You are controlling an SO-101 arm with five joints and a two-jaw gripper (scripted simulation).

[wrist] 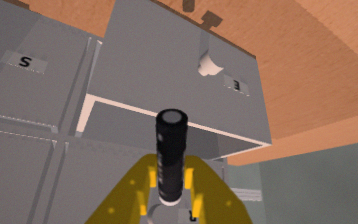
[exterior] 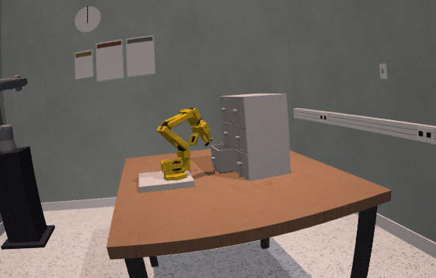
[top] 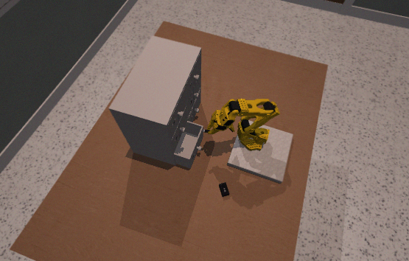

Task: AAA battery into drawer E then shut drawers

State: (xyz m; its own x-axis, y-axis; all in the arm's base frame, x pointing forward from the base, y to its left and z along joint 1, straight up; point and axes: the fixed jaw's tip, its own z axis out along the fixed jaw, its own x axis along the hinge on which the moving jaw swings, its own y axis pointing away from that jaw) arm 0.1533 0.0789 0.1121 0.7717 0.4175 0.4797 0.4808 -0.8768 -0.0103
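My gripper [top: 210,130] [exterior: 208,141] [wrist: 171,182] is shut on the black AAA battery [top: 205,130] [wrist: 171,145], which sticks out beyond the fingertips. The grey drawer E [top: 183,162] [exterior: 226,160] [wrist: 170,65] stands pulled out of the bottom of the chest [top: 161,81] [exterior: 267,137]. Its label shows beside its white knob in the wrist view. The battery's tip is near the drawer's front rim; in the top and exterior views it looks just in front of the drawer, slightly above rim height. The visible part of the drawer's inside shows no object.
A small black box-like object [top: 224,189] lies on the brown table [top: 253,228] [exterior: 246,204], in front of the white base plate [top: 260,162] [exterior: 149,183]. The drawer marked S [wrist: 15,95] is shut beside drawer E. Other shut drawers with knobs are above.
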